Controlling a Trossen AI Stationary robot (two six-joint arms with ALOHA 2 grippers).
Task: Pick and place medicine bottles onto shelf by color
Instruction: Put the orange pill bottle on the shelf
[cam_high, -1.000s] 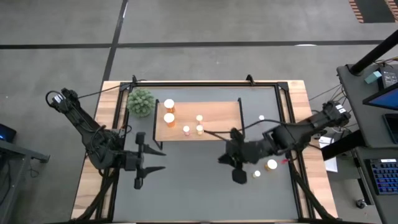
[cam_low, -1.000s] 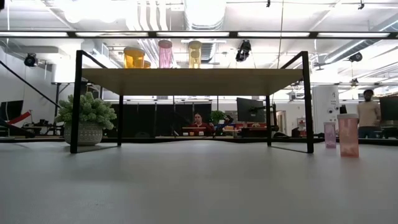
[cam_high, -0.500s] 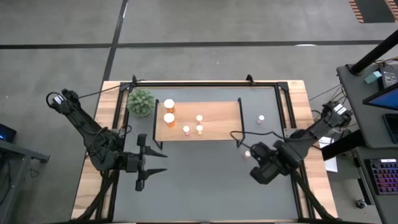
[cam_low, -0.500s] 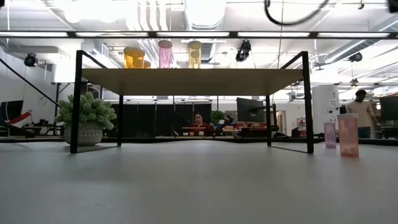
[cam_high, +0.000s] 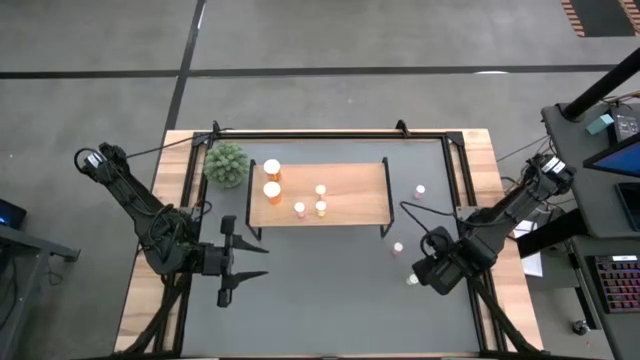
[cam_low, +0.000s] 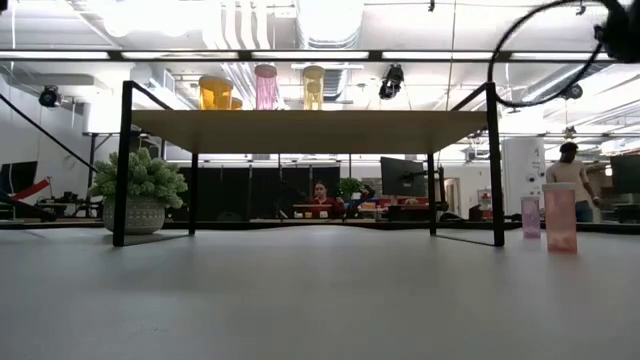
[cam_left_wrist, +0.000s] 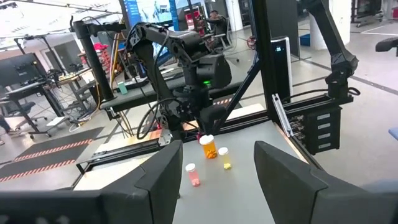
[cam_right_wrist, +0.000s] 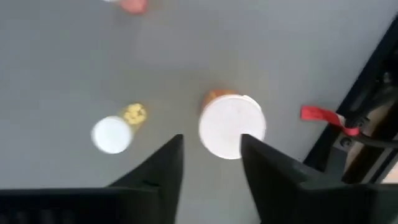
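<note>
Hovering near the table's right wooden edge (cam_high: 495, 250), our right gripper (cam_right_wrist: 210, 163) is parted, empty, above the white-capped orange bottle (cam_right_wrist: 231, 124); a small yellow bottle (cam_right_wrist: 116, 129) stands beside. Our left gripper (cam_high: 250, 263) waits open.

Green spiky plant (cam_high: 227, 164) in pot at table's (cam_high: 330, 310) far left corner; people beyond table.

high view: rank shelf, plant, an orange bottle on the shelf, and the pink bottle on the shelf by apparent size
1. shelf
2. plant
3. orange bottle; the second orange bottle looks alike
4. pink bottle
</note>
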